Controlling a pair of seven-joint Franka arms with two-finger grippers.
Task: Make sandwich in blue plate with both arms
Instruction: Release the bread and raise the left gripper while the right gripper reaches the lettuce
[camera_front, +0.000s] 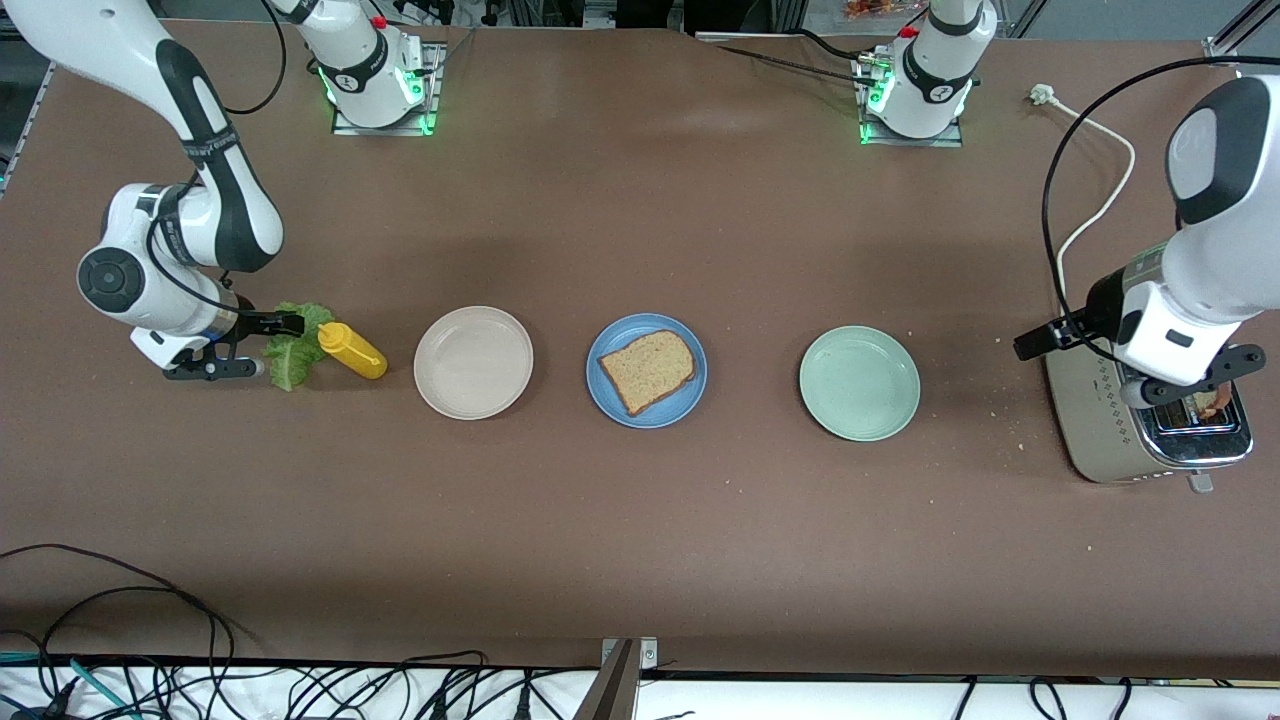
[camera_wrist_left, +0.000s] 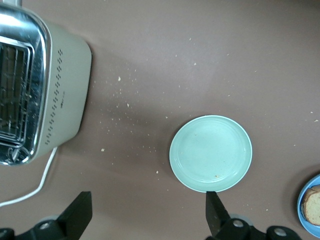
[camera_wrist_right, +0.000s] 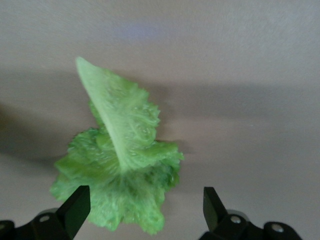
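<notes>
- The lettuce leaf (camera_front: 295, 347) lies on the brown tabletop (camera_front: 640, 520) at the right arm's end, just beside the yellow squeeze bottle (camera_front: 352, 351).
- The right pincer (camera_front: 248, 345) is low over the leaf, its fingers spread wide with the leaf between and below them; it has hold of nothing. In the right wrist view the leaf (camera_wrist_right: 117, 155) shows between the two fingertips (camera_wrist_right: 75, 210).
- The blue plate (camera_front: 646, 371) stands mid-tabletop, well apart from both pincers, with one slice of wholegrain bread (camera_front: 648, 370) on it.
- The beige plate (camera_front: 473, 362) stands between bottle and blue plate; the pale green plate (camera_front: 859, 383) stands toward the left arm's end. Both hold nothing.
- The left pincer (camera_front: 1195, 385) hangs over the toaster (camera_front: 1110, 440), spread wide and holding nothing.
- Something browned shows in the toaster's slot (camera_front: 1212, 404); what it is I cannot tell.
</notes>
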